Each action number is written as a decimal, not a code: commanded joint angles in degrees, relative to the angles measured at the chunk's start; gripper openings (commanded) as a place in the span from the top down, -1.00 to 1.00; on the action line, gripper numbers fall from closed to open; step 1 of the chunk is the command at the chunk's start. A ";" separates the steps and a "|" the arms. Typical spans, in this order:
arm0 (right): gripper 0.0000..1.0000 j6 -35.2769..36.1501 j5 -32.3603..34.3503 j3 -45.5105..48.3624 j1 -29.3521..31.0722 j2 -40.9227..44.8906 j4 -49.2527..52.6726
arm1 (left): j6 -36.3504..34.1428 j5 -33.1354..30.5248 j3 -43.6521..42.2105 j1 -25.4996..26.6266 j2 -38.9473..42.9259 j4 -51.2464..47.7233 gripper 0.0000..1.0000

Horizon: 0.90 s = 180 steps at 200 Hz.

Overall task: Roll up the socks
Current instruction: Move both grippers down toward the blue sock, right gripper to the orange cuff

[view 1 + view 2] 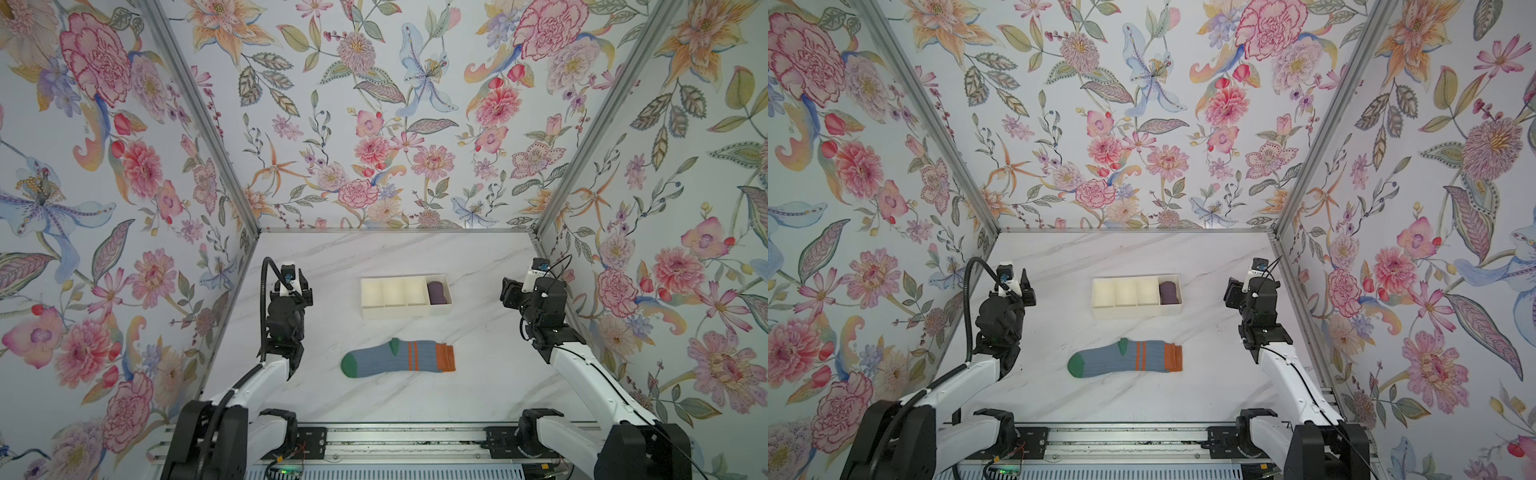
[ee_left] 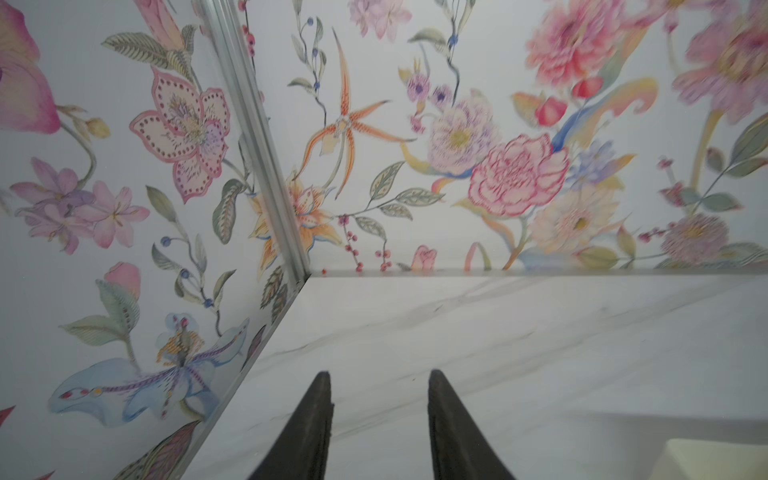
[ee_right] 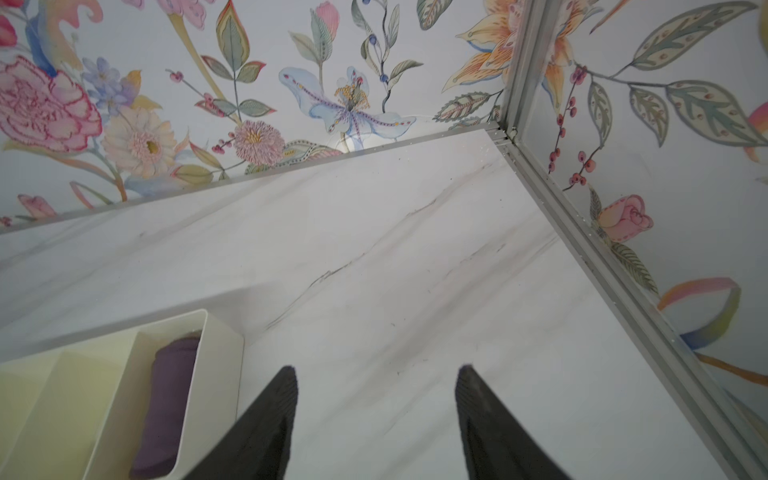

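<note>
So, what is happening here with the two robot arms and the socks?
Nothing is held right now. The socks lie flat and unrolled in the middle of the table, untouched. The left gripper and the right gripper hang at the two sides, jaws apart and empty. Behind the socks stands a white tray, with a purple bundle in the end compartment nearer the right arm.

You're in a lab test cell: a marble-look bench (image 1: 415, 253) boxed in by floral panels (image 1: 353, 104) on aluminium posts (image 1: 199, 112), with robot arms (image 1: 582, 374) mounted on a rail (image 1: 395, 437).
</note>
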<state>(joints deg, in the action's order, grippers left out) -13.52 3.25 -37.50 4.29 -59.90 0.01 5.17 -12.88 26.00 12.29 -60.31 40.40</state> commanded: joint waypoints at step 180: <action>0.45 -26.44 -8.20 5.68 31.07 -10.72 23.92 | 15.21 8.36 1.75 23.57 -1.19 -25.48 0.42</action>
<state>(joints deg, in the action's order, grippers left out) -37.56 -3.68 -32.84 34.35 -69.49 26.09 18.92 -6.98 27.33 35.66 -59.86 12.78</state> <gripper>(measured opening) 0.275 0.289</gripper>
